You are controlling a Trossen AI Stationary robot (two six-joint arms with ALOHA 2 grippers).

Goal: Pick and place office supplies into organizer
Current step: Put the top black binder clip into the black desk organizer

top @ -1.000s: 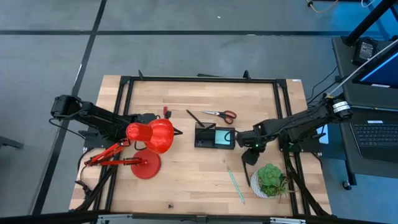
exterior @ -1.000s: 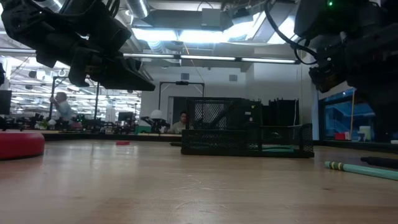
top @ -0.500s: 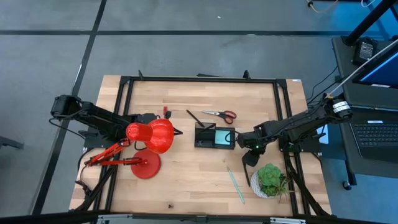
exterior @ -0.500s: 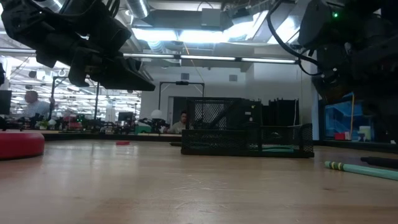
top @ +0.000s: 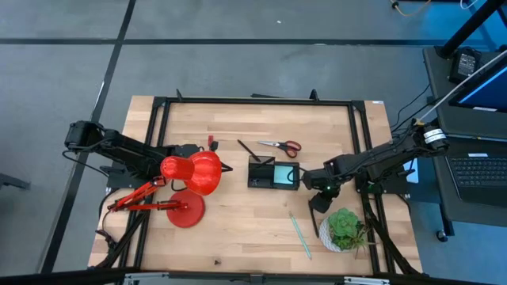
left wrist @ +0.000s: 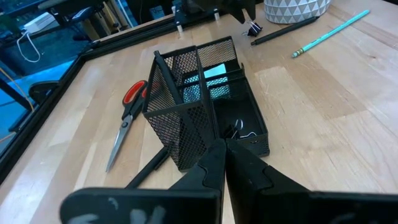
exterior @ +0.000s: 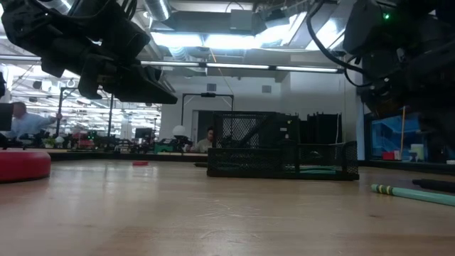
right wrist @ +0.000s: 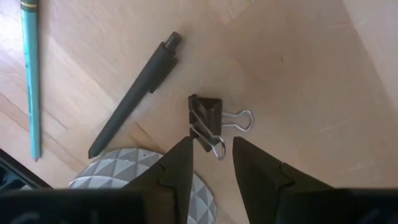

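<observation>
Right gripper [right wrist: 211, 152] spread, poised above black binder clip [right wrist: 208, 118], jaws straddling it, likely lining up pick; clip on table near plant pot [right wrist: 124, 168]; organizer [top: 273, 172] mid-table, well apart; left gripper [left wrist: 221, 152] pressed together, empty, waiting beside lamp [top: 194, 174].

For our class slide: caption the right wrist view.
Open right gripper poised over a black binder clip, dark pen beside it.

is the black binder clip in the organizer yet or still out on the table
Out. The binder clip lies on the bare wood, below the right gripper's open fingers.
</observation>
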